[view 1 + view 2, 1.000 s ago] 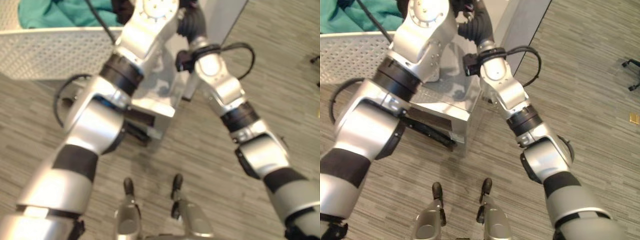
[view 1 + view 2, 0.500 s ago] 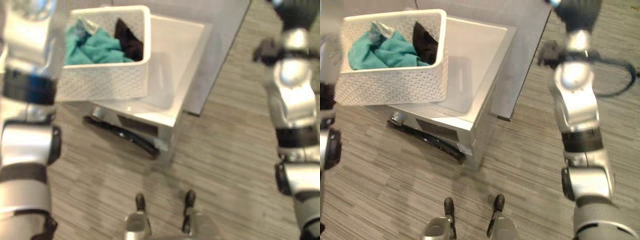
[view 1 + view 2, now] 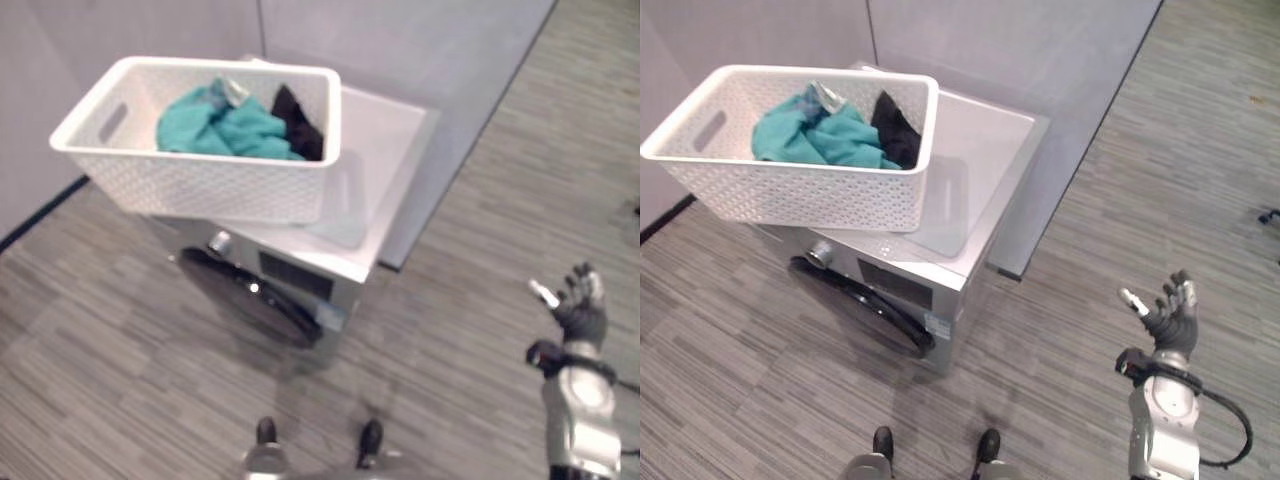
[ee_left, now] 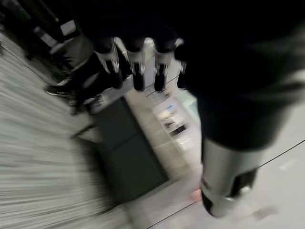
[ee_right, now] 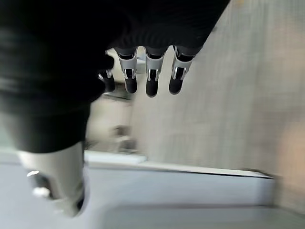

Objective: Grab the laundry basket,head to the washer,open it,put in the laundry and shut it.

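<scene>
A white perforated laundry basket stands on top of the silver washer, overhanging its left side. Inside lie teal laundry and a black cloth. The washer's dark round door faces the front, low down. My right hand hovers over the floor to the washer's right, well away from it, fingers straight and holding nothing. In the left wrist view my left hand's fingers are also straight and empty, away from the basket.
A grey partition wall rises directly behind the washer. Wood-grain floor spreads in front and to the right. A dark chair base sits at the far right edge.
Both arms have come away from the basket and dropped down; the right hand now hangs low at the right. The camera has swung, so the whole scene has shifted.
</scene>
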`<state>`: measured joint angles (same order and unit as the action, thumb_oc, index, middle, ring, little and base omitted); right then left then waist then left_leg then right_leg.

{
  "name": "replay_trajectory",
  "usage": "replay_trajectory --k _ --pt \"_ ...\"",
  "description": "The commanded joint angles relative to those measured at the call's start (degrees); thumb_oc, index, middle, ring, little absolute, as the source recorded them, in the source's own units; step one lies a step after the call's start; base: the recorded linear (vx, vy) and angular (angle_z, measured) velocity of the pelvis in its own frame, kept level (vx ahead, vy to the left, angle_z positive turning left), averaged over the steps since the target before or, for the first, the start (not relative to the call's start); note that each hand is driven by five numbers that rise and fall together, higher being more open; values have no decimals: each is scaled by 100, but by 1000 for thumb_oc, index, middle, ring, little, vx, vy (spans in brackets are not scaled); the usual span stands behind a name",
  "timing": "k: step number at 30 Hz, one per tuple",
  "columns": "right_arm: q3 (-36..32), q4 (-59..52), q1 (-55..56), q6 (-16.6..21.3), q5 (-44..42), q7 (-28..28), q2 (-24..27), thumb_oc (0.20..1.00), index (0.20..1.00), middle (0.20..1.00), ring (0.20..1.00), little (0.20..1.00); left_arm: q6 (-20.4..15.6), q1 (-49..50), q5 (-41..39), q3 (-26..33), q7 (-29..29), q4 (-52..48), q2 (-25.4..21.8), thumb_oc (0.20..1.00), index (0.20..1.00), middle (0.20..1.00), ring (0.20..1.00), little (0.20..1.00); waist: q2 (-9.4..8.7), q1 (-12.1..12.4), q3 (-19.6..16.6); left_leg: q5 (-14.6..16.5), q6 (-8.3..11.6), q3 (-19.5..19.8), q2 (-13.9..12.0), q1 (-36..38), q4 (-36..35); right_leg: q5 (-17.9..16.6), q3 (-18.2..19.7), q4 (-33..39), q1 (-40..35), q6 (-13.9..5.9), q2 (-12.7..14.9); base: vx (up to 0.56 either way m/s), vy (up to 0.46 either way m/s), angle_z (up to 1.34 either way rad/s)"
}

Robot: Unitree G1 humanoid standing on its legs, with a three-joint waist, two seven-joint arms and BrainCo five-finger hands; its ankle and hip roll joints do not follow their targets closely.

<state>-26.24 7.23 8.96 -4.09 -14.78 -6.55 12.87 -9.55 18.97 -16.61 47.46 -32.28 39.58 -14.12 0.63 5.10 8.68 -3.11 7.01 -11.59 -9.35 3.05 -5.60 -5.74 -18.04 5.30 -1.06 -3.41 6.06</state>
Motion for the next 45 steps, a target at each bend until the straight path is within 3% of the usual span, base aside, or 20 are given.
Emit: replay_trajectory --k 1,2,6,7,14,24,45 --pt "84 222 -13 410 -71 213 -130 1000 1000 1000 1000 1000 -384 -542 -675 -672 725 984 -463 1000 1000 1000 1000 1000 15 -28 135 -49 31 297 -383 -298 60 538 -13 -30 -620 -188 290 -35 -32 -4" --pt "292 1128 65 437 155 288 -114 1000 1000 1000 1000 1000 -282 -707 -929 -969 1143 1730 -292 1000 1000 1000 1000 1000 22 4 108 -57 42 324 -394 -289 60 552 -24 -30 -645 -185 288 0 0 0" --pt "533 2609 -3 498 162 386 -388 1000 1000 1000 1000 1000 -36 -987 -661 -1751 1582 2629 8 1000 1000 1000 1000 1000 18 7 17 -81 54 378 -387 -325 60 552 -48 -30 -632 -176 291 0 0 0" --pt "745 3469 -190 515 148 445 -568 1000 1000 1000 1000 1000 132 -1222 -661 -2109 1836 3000 181 1000 1000 1000 1000 1000 14 19 -41 -61 82 383 -396 -298 60 569 -42 -30 -668 -172 298 0 0 0" --pt "904 5532 -404 557 -281 678 -1178 1000 1000 1000 1000 1000 512 -1442 -471 -2877 2326 3859 463 1000 1000 1000 1000 1000 44 -4 -325 -18 113 418 -390 -226 60 639 -20 -30 -769 -168 311 41 -19 -2" --pt "1062 5654 -494 567 -473 678 -1065 1000 1000 1000 1000 1000 483 -1508 -745 -3054 2416 3626 373 1000 1000 1000 1000 1000 124 51 -468 17 152 409 -400 -69 60 759 -90 -30 -930 -183 313 20 -11 3" --pt "1115 5739 -360 560 -542 656 -1008 1000 1000 1000 1000 1000 489 -1345 -678 -3128 2438 3567 443 1000 1000 1000 1000 1000 113 75 -590 61 196 361 -471 77 60 842 -78 -30 -1026 -168 261 -2 -8 0"
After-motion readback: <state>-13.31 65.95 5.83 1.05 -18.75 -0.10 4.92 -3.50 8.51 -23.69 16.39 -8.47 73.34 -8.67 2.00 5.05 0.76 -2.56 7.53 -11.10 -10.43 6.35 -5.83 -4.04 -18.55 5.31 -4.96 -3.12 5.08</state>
